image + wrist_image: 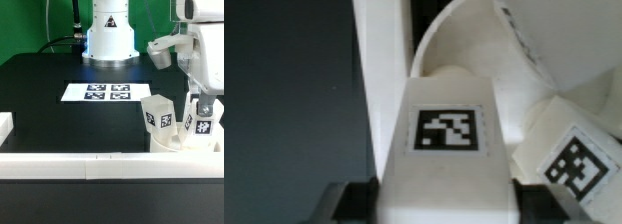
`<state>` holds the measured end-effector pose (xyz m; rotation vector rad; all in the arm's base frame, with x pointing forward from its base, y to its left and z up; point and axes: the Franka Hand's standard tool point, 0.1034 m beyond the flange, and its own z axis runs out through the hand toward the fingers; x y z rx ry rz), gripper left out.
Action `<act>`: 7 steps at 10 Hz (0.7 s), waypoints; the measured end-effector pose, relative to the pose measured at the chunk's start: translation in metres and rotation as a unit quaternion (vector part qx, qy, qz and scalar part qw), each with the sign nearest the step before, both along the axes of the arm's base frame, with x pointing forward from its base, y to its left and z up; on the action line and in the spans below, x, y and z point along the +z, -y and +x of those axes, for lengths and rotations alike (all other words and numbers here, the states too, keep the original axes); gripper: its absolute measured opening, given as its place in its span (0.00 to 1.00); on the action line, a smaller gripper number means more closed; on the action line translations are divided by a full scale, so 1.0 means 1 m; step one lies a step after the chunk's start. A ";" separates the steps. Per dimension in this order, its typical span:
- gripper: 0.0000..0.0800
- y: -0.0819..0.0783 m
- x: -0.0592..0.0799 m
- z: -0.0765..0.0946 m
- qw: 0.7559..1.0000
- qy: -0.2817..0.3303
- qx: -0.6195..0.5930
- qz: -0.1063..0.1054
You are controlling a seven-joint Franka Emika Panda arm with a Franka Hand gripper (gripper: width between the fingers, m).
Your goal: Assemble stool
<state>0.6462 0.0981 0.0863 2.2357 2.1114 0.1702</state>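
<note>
By the rail [60, 160], end effector [204, 112] seemingly grips leg [445, 140].

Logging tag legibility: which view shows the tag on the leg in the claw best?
The wrist view: the leg fills it, tag sharp and square-on. The exterior view shows that leg small, partly behind the claw.

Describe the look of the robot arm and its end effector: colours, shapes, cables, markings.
The arm is glossy white with rounded, bulky housings and light grey shading at the joints. Its base is a white domed column with a dark seam, and black cables trail behind it toward the exterior view's left. The end effector is white above, narrowing downward; its fingers show dark in the wrist view. A small printed warning triangle is visible on the base.
</note>
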 end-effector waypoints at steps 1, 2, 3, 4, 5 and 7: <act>0.43 0.000 0.000 0.000 1.000 0.000 0.000 0.000; 0.43 0.000 0.000 0.000 1.000 0.000 -0.019 0.003; 0.43 0.000 0.000 0.000 0.998 -0.002 -0.060 0.008; 0.43 -0.002 0.000 0.000 0.993 -0.002 -0.121 0.018; 0.43 -0.005 0.000 -0.001 0.981 -0.002 -0.192 0.032; 0.43 -0.013 -0.001 -0.005 0.945 0.000 -0.321 0.063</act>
